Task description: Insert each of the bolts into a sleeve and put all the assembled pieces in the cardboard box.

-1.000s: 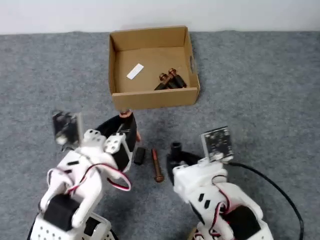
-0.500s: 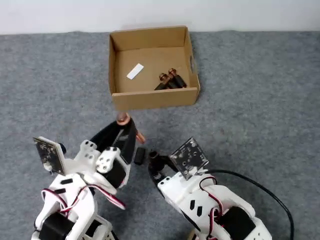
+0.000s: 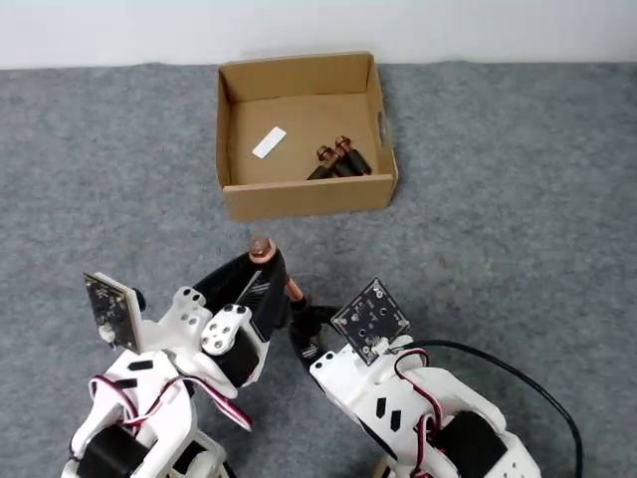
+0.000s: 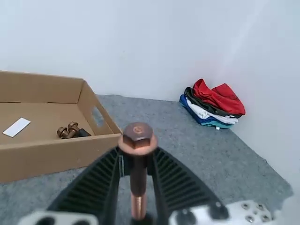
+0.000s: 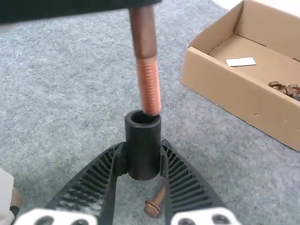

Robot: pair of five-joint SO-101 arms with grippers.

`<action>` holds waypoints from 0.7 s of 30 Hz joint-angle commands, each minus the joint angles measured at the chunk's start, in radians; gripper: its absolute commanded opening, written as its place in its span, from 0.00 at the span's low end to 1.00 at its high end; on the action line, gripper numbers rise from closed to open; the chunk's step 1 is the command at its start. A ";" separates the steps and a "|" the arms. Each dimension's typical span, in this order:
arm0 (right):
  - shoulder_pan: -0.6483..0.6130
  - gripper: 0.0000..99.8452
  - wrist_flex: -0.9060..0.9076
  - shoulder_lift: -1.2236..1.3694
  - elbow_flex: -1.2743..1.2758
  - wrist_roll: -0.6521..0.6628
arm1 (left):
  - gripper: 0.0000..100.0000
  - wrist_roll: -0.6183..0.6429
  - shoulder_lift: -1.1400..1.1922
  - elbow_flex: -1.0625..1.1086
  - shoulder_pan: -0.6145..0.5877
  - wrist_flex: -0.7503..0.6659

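The cardboard box (image 3: 309, 197) sits at the far side of the grey carpet (image 3: 518, 199), open side up so finished pieces can be dropped in; three assembled pieces (image 3: 338, 159) lie inside already. My left gripper (image 4: 137, 159) is clamped on one bolt (image 4: 137, 140), head up and threads down, so it lines up over the one sleeve (image 5: 143, 145). The right gripper (image 5: 143, 157) pinches that sleeve upright beneath it (tip just at the mouth, not seated, I judge). One loose bolt (image 5: 154, 202) lies on the carpet below.
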 commanded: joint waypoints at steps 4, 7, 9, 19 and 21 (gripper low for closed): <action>0.058 0.01 -0.031 -0.008 -0.018 0.048 | 0.01 0.003 0.008 -0.064 0.008 0.015; 0.059 0.01 -0.031 -0.008 -0.018 0.060 | 0.01 0.003 0.008 -0.064 0.009 0.031; 0.059 0.01 -0.031 -0.008 -0.018 0.060 | 0.01 0.003 0.003 -0.065 0.009 0.046; 0.056 0.01 -0.033 -0.008 -0.018 0.060 | 0.01 0.006 0.009 -0.059 0.103 0.061; 0.056 0.01 -0.033 -0.008 -0.018 0.060 | 0.01 0.006 0.011 -0.058 0.117 0.066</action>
